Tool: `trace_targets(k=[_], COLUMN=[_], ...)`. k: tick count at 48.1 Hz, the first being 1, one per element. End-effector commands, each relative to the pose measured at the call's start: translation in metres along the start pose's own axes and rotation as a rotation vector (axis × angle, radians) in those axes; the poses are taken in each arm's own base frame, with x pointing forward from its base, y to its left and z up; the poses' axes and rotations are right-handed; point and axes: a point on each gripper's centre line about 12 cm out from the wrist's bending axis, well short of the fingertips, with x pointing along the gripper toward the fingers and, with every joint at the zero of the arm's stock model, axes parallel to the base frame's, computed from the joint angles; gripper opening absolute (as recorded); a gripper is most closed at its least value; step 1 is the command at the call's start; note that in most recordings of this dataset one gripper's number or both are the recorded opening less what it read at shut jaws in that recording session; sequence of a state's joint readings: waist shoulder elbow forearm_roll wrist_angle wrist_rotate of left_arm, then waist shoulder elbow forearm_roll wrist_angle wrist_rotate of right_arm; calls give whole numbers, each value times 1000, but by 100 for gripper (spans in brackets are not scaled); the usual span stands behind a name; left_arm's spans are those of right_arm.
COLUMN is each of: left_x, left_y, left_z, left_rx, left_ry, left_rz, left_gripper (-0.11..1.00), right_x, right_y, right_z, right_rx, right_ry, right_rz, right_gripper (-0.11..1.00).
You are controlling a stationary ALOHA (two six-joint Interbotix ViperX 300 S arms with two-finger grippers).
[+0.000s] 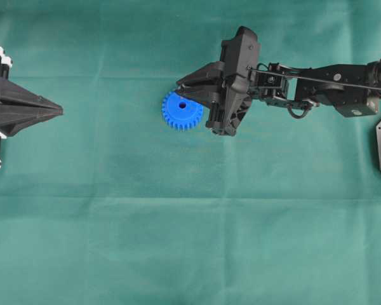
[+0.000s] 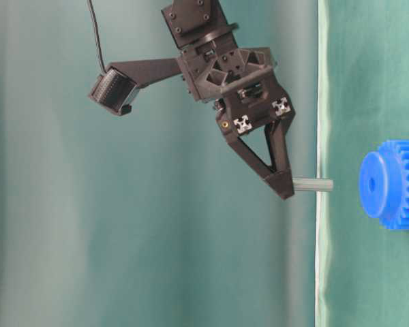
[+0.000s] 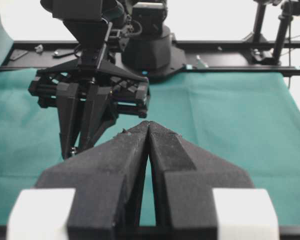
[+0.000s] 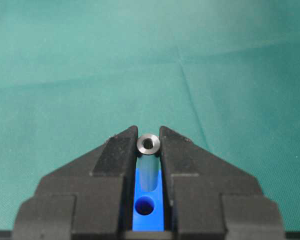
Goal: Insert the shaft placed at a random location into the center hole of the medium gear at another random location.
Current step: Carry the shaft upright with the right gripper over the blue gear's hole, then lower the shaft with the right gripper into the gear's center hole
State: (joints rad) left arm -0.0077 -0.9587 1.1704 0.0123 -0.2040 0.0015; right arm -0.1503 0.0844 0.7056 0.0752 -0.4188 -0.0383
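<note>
Overhead: right gripper (image 1: 181, 83) hanging over upper right edge of medium gear (image 1: 180, 112) on green cloth (image 1: 190, 241); center hole (image 1: 181, 107) showing just beside fingertips. Left gripper (image 1: 58, 111) sitting at far left, well apart.

Table-level: right gripper (image 2: 284, 187) pinching shaft (image 2: 313, 184), pin pointing toward cloth, near gear (image 2: 395, 184) but not touching.

Left wrist: left gripper (image 3: 148, 127) jaws pressing together, holding nothing.

Right wrist: jaws clamping shaft (image 4: 148, 144), narrow gap; blue gear (image 4: 148, 210) and hole (image 4: 145, 205) showing between fingers behind the shaft.
</note>
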Motion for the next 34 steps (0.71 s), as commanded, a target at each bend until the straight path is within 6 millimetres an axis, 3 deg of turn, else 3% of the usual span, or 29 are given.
trace_targets(k=[1,34], left_x=[3,3], left_y=[1,1], left_z=[8,8], left_rx=[0,0], left_ry=[-20,-20], left_rz=[3,3], left_gripper=[0,0], right_x=[1,20], right_y=[1,-1], right_z=[11,-17], right_rx=[-6,11], right_ry=[-31,13], right_rz=[1,-11], right_gripper=[14,14])
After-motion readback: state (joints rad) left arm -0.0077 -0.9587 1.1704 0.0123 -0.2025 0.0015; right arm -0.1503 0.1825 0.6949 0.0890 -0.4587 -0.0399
